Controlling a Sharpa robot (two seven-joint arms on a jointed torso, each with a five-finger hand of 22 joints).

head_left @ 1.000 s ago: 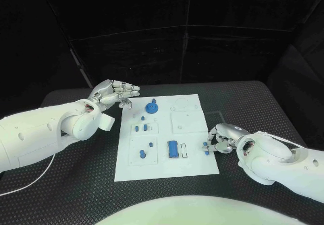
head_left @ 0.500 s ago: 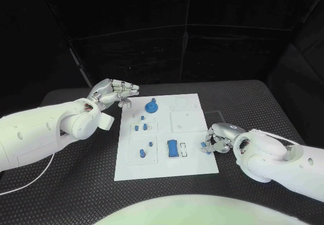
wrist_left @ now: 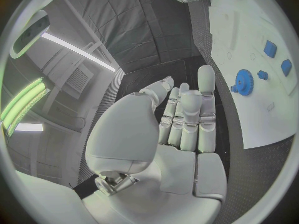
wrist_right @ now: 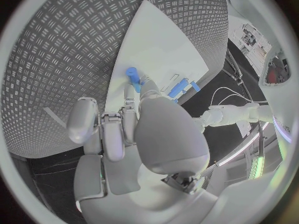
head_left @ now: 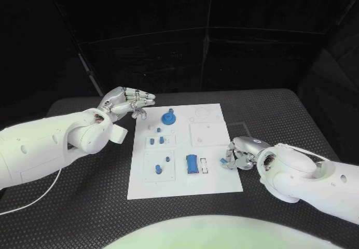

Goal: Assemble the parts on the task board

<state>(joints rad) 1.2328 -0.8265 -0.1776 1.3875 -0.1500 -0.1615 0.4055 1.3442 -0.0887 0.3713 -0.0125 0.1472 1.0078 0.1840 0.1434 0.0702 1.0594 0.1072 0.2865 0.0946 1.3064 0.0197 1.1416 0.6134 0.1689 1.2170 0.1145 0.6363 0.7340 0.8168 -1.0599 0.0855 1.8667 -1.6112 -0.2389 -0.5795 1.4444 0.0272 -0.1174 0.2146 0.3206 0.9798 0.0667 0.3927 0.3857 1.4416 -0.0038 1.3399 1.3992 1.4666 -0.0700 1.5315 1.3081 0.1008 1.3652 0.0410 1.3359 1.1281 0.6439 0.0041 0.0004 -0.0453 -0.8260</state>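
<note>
Right robot hand [head_left: 240,157] hovering at right edge of task board [head_left: 213,184], pinching small blue peg [wrist_right: 132,76] between thumb and finger, peg tip just above board. Left robot hand [head_left: 127,102] hanging beside board's far left corner, fingers curled in, holding nothing. Blue gear [head_left: 169,119], blue block [head_left: 191,164], small blue pieces [head_left: 155,140] sitting on board. Board lying mid table [head_left: 90,207].
</note>
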